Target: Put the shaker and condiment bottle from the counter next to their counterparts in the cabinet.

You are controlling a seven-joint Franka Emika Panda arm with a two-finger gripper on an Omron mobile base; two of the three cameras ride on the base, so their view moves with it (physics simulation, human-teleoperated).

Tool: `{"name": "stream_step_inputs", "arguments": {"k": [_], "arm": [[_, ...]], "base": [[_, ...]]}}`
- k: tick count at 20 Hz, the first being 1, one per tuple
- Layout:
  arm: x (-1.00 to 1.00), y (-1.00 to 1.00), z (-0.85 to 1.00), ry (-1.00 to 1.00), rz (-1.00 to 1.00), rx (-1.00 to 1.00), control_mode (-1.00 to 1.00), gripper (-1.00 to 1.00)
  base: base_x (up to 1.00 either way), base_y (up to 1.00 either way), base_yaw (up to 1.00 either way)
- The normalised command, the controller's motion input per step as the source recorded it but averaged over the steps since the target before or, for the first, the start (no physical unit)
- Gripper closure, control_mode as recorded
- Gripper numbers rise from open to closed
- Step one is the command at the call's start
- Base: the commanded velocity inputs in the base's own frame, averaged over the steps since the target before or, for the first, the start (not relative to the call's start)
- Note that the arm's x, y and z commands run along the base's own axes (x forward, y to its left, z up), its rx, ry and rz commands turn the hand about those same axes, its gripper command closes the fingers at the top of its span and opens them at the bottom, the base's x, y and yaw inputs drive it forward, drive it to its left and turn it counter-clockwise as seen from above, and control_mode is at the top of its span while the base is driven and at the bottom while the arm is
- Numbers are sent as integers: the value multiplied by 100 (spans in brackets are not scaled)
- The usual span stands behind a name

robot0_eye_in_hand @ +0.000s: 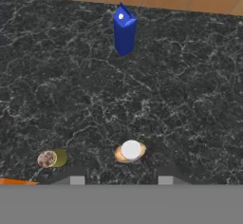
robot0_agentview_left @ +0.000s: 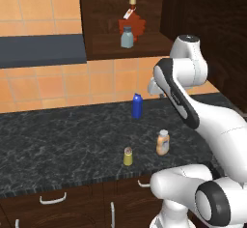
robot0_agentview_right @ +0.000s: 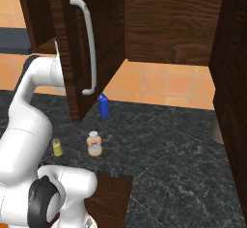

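While the tool point(robot0_eye_in_hand: 121, 179) hangs open and empty above the small tan-orange, pale-capped condiment bottle point(robot0_eye_in_hand: 129, 152), lining up a grab, the yellow-green shaker point(robot0_eye_in_hand: 52, 158) waits beside it on the dark stone surface point(robot0_eye_in_hand: 190, 99).

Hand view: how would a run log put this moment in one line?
gripper: open, empty, above tan-orange condiment bottle | yellow-green shaker: standing on black stone counter | cabinet: open
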Motion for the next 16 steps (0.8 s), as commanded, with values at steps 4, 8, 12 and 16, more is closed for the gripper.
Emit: {"name": "stream_step_inputs", "arguments": {"k": [4, 8, 12, 16], "arm": [[-26, 0, -3, -4, 0, 0, -100, -100], [-59, 22, -29, -15, -1, -5, -100, -100], [-39, 63, -43, -21, -22, -15, -100, -100], [-19, 89, -52, -27, -24, -19, -100, -100]], "base": [[0, 0, 0], [0, 0, 0], [0, 0, 0], [0, 0, 0]]}}
